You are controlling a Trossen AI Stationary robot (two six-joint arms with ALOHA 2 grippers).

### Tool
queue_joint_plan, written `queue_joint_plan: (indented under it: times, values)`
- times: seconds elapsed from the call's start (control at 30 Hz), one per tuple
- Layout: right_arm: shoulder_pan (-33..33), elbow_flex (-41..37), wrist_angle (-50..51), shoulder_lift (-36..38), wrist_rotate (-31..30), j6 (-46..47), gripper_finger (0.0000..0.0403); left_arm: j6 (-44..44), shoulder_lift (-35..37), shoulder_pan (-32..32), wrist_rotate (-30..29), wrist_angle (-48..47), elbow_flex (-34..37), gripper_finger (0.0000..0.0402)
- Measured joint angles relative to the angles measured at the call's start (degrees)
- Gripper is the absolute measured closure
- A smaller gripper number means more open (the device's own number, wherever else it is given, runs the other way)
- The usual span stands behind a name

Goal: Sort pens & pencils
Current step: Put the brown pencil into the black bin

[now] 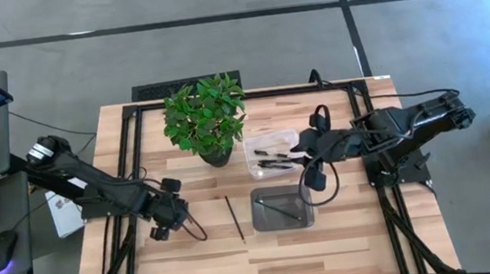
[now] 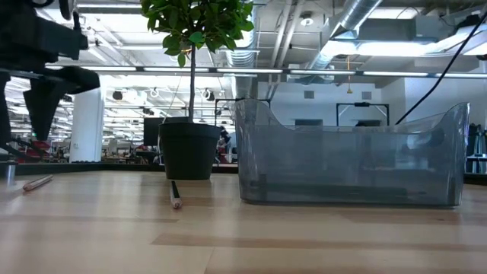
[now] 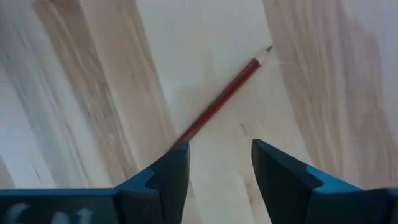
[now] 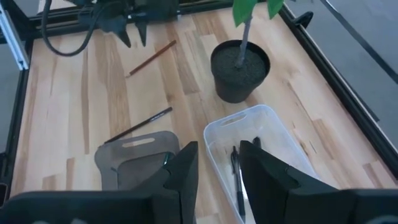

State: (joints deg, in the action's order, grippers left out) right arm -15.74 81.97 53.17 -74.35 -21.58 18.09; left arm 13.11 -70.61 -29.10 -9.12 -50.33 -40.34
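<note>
The pencils lie apart on the pale wood table: a reddish one just beyond the left gripper, which reaches low from the left with its jaws spread and empty, and a dark one left of the smoky tray. The right gripper hangs from its bent arm over the clear tray of black pens, jaws parted and holding nothing.
</note>
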Motion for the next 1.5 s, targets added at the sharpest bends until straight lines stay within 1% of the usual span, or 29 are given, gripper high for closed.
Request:
queue_joint_plan:
  times: [0.17, 0.37, 0.6, 0.7, 0.9, 1.0, 1.07, 1.13, 1.27, 1.33, 1.5]
  values:
    - [1.0, 0.0, 0.1, 0.0, 0.0, 0.0, 0.0264, -1.0, -2.0, 2.5, 1.6, 0.3, 0.0, 0.0243]
    - [1.6, 0.0, 0.2, 0.0, 0.0, 0.0, 0.0265, -3.9, -6.6, 4.2, 5.9, 2.0, 0.0, 0.0257]
    - [1.6, 0.0, 0.4, 0.0, 0.3, -0.4, 0.0266, -8.3, -15.2, 4.2, 5.6, 4.6, -0.3, 0.0275]
    - [1.6, 0.0, 0.5, 0.0, 0.3, -0.5, 0.0266, -8.5, -17.2, 4.2, 5.7, 4.7, -0.6, 0.0279]
    - [1.6, 0.0, 1.1, 0.0, 0.4, -0.5, 0.0264, -8.3, -17.8, 4.2, 7.0, 4.1, -1.7, 0.0286]
    - [1.6, 0.0, 1.3, 0.0, 0.4, -0.6, 0.0266, -10.2, -18.1, 4.3, 5.1, 3.9, -2.9, 0.0288]
    - [1.6, 0.0, 1.3, 0.0, 0.5, -0.5, 0.0266, -11.2, -18.1, 4.8, 3.2, 6.1, -3.8, 0.0288]
    - [1.5, 0.0, 1.3, 0.0, 0.5, -0.5, 0.0264, -11.3, -18.0, 5.8, 2.6, 8.0, -4.0, 0.0288]
    - [1.1, 0.0, 1.3, 0.0, 0.5, -0.6, 0.0265, -11.4, -18.1, 7.4, 3.9, 12.0, -3.9, 0.0288]
    - [1.1, 0.0, 1.3, 0.0, 0.5, -0.6, 0.0266, -11.4, -18.1, 8.0, 3.6, 12.9, -3.9, 0.0288]
    - [1.1, 0.0, 2.1, 0.0, 0.5, -0.6, 0.0264, -10.8, -18.0, 9.3, 0.2, 13.5, -3.9, 0.0288]
